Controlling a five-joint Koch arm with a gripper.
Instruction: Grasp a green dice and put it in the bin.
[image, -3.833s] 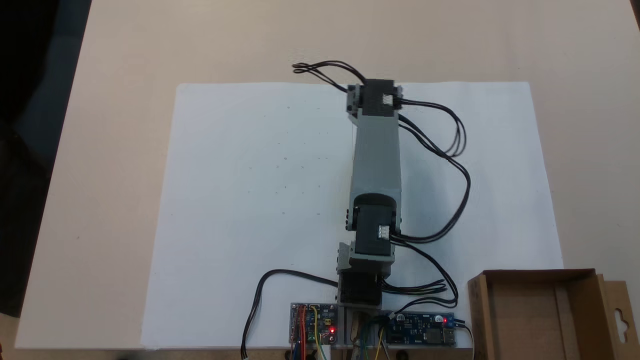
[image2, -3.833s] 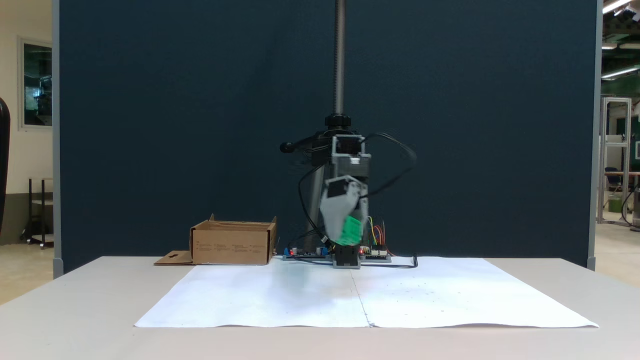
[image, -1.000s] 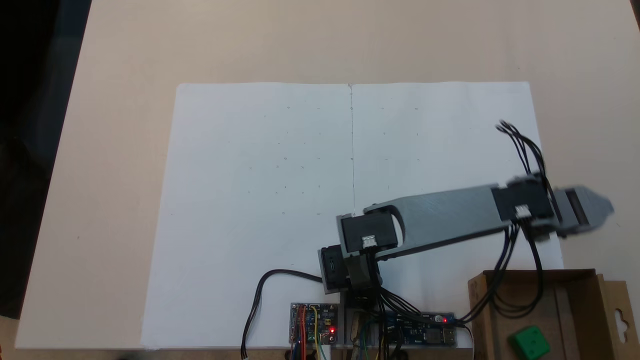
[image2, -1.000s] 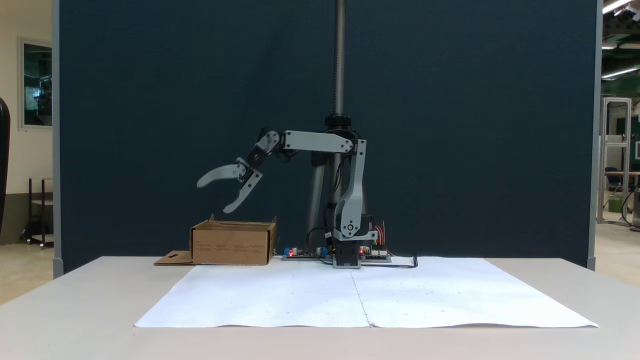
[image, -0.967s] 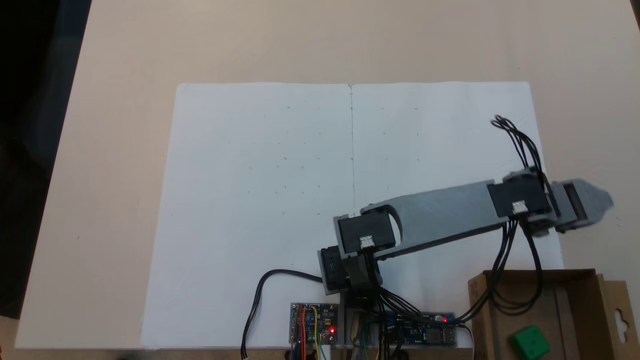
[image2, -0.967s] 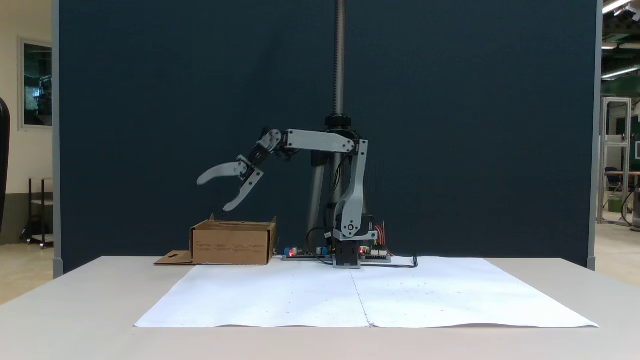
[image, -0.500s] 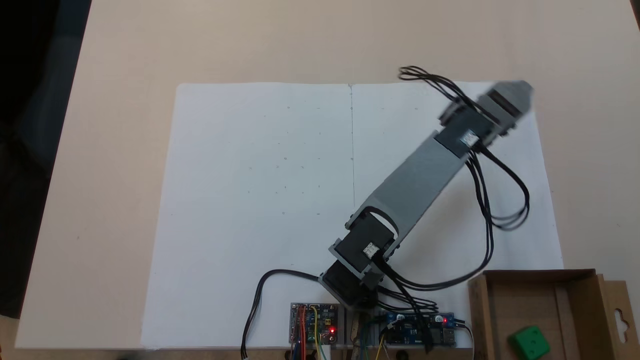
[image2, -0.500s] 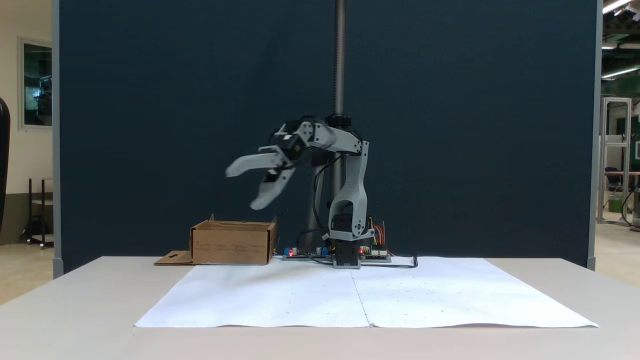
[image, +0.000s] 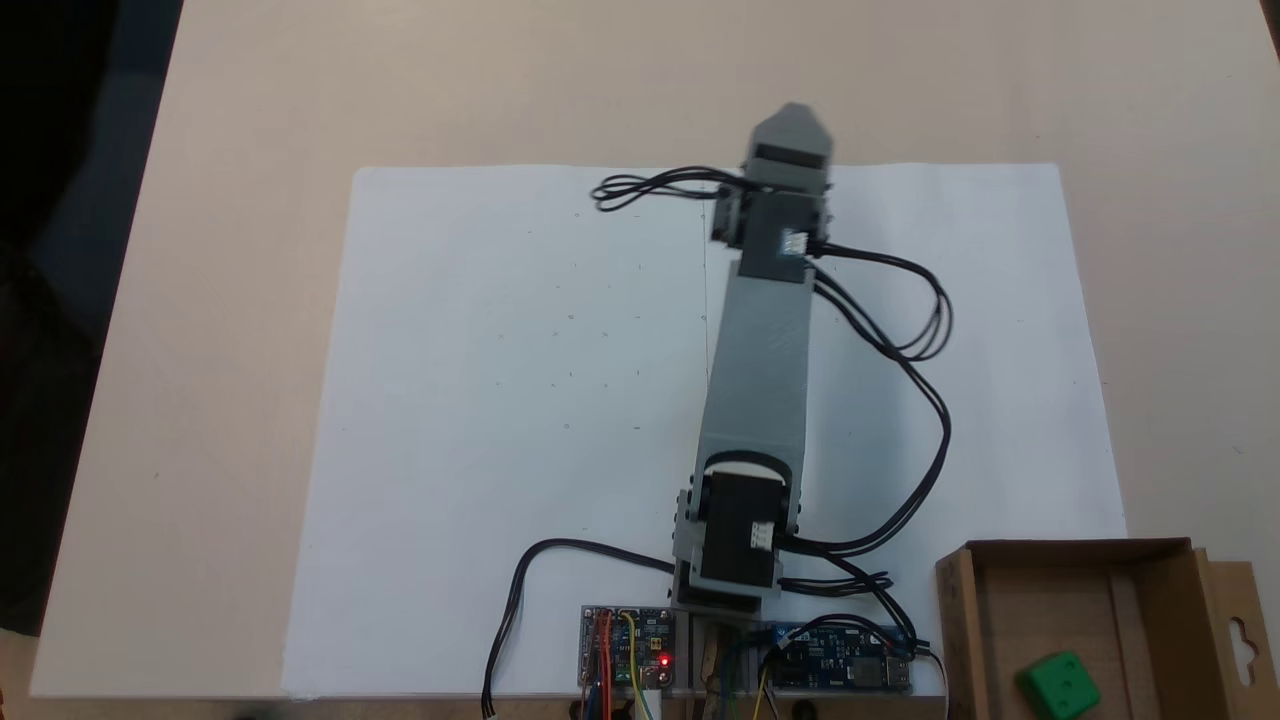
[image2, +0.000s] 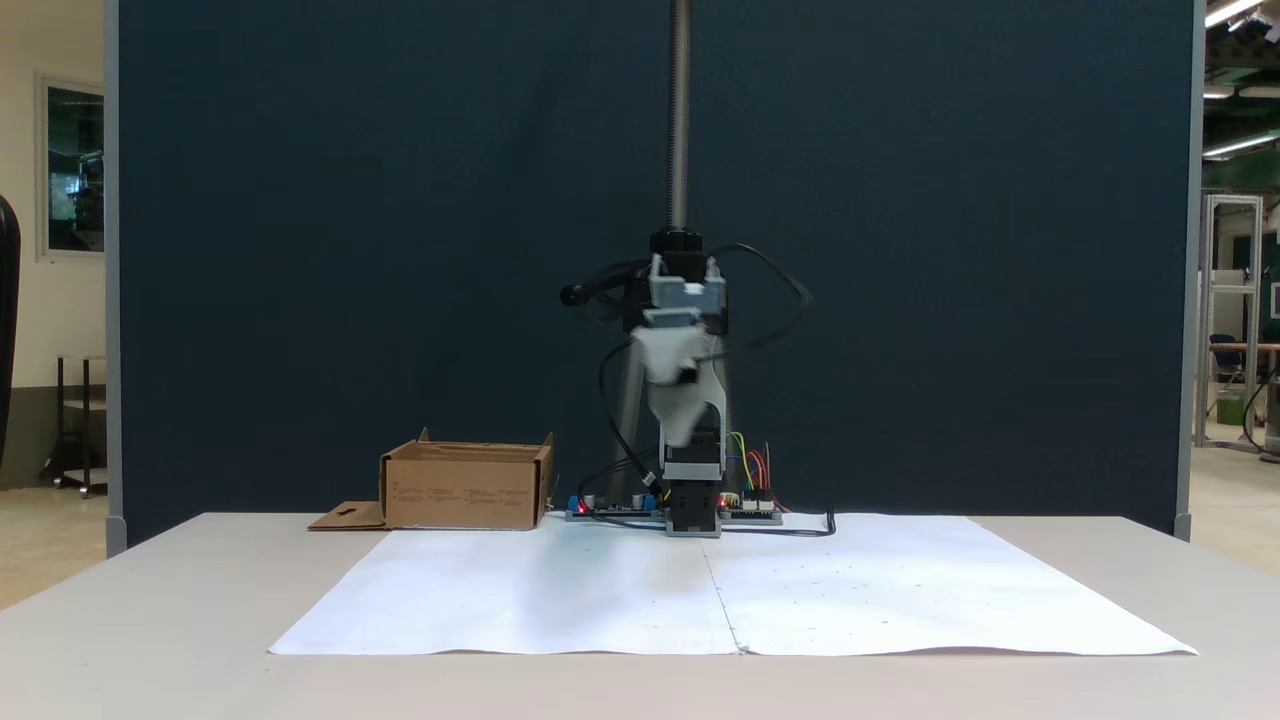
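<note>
The green dice (image: 1060, 686) lies inside the bin (image: 958, 620), a brown cardboard box at the lower right of a fixed view from above. From the front, the bin (image2: 465, 488) stands at the left and its walls hide the dice. My gripper (image: 790, 120) hangs high over the far edge of the white paper, well away from the bin. Nothing green shows in it. Seen from above, one jaw covers the other. From the front the gripper (image2: 678, 400) points at the camera and is blurred, so its state is unclear.
A large white paper sheet (image: 520, 400) covers the table's middle. Circuit boards (image: 628, 648) and black cables (image: 920, 400) sit around the arm's base. A dark blue partition (image2: 300, 250) and a metal pole (image2: 680, 110) stand behind the arm.
The arm has swung away from the bin side to the centre line of the paper. The green dice stays in the bin, where it was a second ago.
</note>
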